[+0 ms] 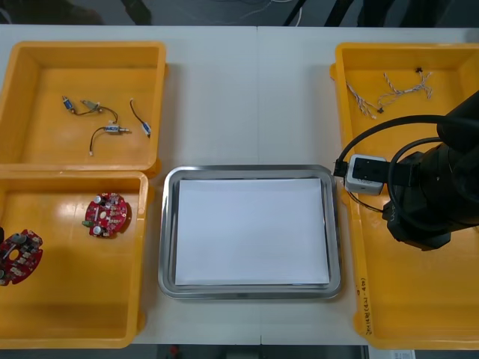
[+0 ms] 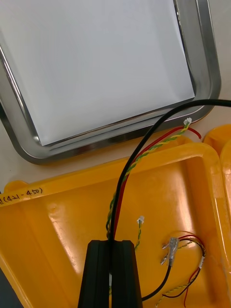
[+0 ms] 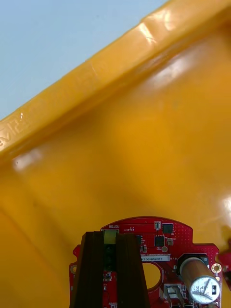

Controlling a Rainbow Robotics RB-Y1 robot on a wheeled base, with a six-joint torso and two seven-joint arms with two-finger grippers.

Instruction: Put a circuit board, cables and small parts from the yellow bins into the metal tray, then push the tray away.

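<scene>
The right gripper (image 2: pixel 111 245) is clamped on a red and yellow cable (image 2: pixel 149 151) above the near right bin (image 2: pixel 62 226). The cable's white tip reaches over the bin's rim beside the tray (image 2: pixel 207 72), which sits white-lined in the middle of the tabletop (image 1: pixel 224 90). More cables (image 2: pixel 185 248) lie in the bin below. The left gripper (image 3: pixel 109 240) is closed on the edge of a red board (image 3: pixel 163 236) in the near left bin (image 3: pixel 144 134). A second board (image 1: pixel 107 215) lies nearby.

My right gripper (image 2: pixel 114 250), pinching the red and yellow cable (image 2: pixel 154 148), has only the near right bin (image 2: pixel 96 174) wall before the white-lined metal tray (image 2: pixel 208 72). My left gripper (image 3: pixel 109 240), clamped on a circuit board (image 3: pixel 163 237), faces the near left bin (image 3: pixel 96 79) wall.
</scene>
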